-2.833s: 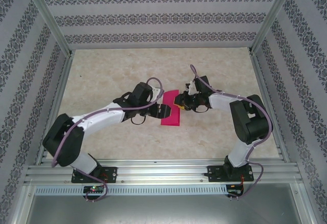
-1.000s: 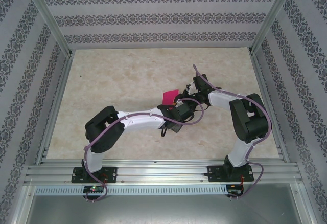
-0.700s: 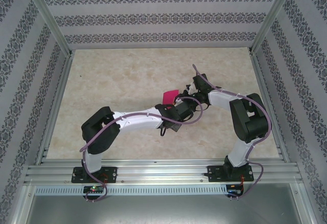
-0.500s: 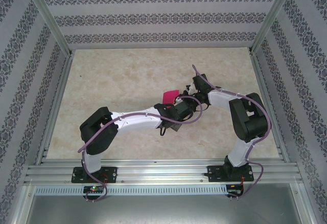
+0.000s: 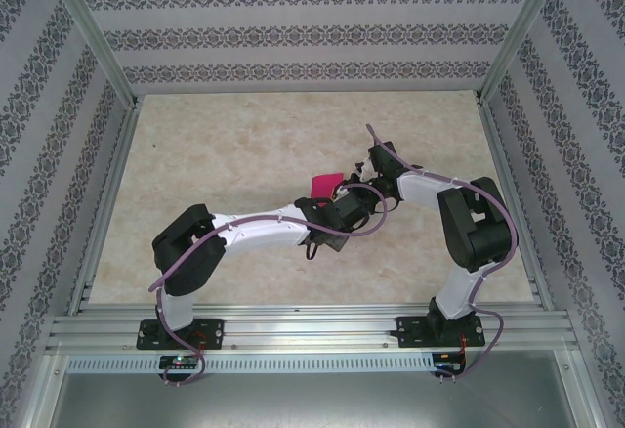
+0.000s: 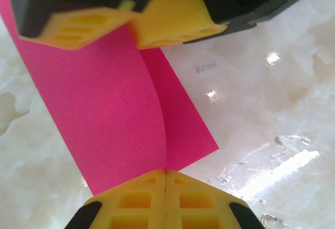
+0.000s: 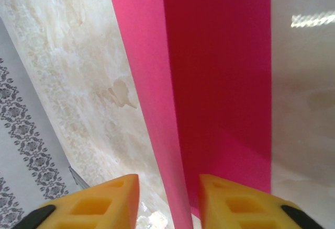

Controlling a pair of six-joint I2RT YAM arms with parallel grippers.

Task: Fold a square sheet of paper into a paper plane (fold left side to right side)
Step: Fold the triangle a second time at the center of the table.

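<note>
Left claw (image 6: 165, 175) plus right claw (image 7: 168, 186) (two), at one pink sheet (image 6: 104, 109)

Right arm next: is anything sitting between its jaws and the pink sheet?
Nothing visible does. An edge of the pink sheet runs between the parted jaws of the right gripper, while the left gripper is shut on the sheet's opposite end.

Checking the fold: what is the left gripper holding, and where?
The square sheet of paper, pinched at the edge of its folded-over flap by the left gripper.
</note>
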